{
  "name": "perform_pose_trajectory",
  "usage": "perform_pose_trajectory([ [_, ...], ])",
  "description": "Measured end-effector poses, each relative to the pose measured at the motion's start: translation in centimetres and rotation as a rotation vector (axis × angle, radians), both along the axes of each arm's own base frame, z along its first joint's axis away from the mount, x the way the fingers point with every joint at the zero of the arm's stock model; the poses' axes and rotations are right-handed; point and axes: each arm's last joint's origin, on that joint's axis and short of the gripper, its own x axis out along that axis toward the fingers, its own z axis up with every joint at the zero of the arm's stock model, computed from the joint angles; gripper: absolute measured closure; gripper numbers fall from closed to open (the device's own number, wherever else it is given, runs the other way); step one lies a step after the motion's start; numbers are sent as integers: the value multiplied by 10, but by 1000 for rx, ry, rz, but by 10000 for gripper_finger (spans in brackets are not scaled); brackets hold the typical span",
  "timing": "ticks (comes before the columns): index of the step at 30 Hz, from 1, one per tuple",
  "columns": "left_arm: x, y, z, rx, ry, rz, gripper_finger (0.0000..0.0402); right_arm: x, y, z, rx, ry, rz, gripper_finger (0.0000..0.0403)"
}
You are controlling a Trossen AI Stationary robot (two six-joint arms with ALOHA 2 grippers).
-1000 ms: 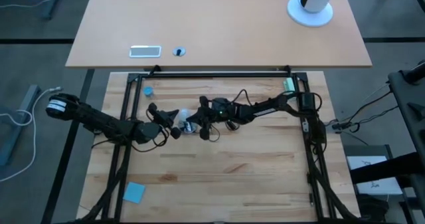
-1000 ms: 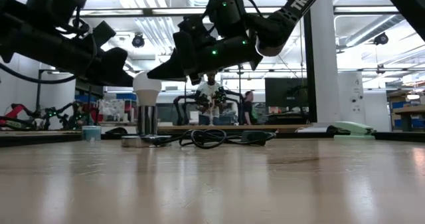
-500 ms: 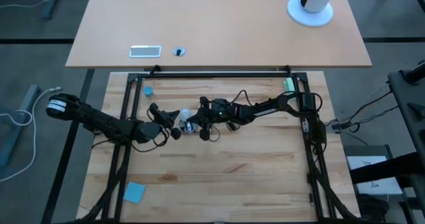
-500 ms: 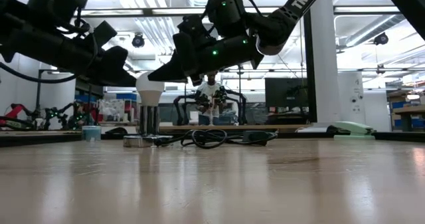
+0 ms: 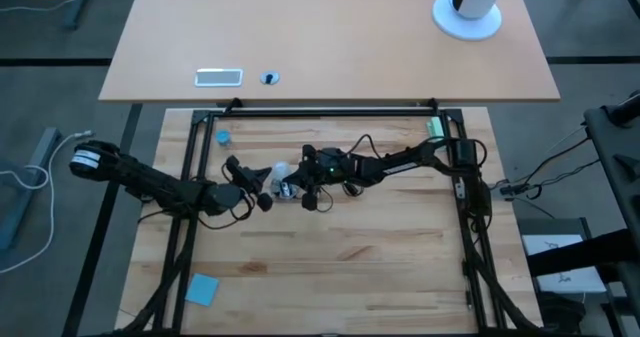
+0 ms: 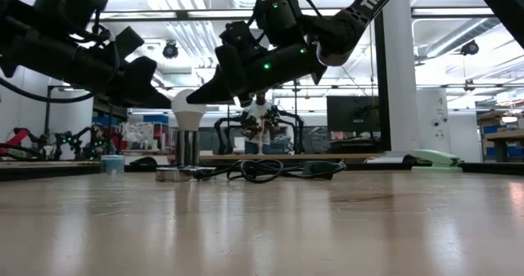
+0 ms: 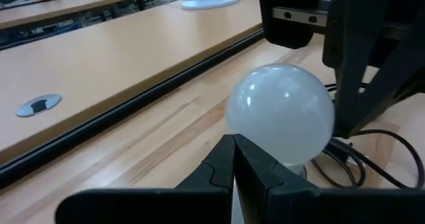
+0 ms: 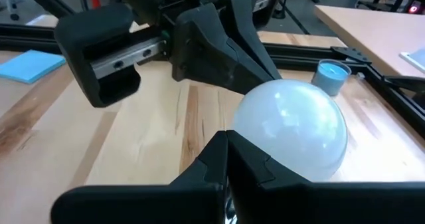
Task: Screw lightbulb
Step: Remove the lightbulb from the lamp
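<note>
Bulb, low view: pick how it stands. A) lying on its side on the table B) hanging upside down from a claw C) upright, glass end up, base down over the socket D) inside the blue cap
C: the bulb stands upright, its white dome on top and silvery base going down to the socket on the table.

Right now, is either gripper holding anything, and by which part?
Nothing is held. Both the left gripper and the right gripper are shut with nothing between the fingers, their tips at opposite sides of the upright lightbulb.
</note>
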Motion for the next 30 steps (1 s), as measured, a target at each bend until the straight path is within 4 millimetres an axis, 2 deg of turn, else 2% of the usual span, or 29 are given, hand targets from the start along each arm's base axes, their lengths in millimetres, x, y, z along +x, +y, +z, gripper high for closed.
perform_pose_trajectory([
  [7,2,-4,-1,-56,-7,-108,401,-2,-7,-4,-27,42,-31,401],
  [11,2,-4,-2,-90,-26,-103,401,-3,-10,-4,-24,50,-32,401],
  [21,-2,1,-1,-20,-28,70,401,-3,-6,-5,-26,49,8,401],
  [30,-2,13,-2,-30,-39,146,401,-2,-5,-2,-9,40,33,401],
])
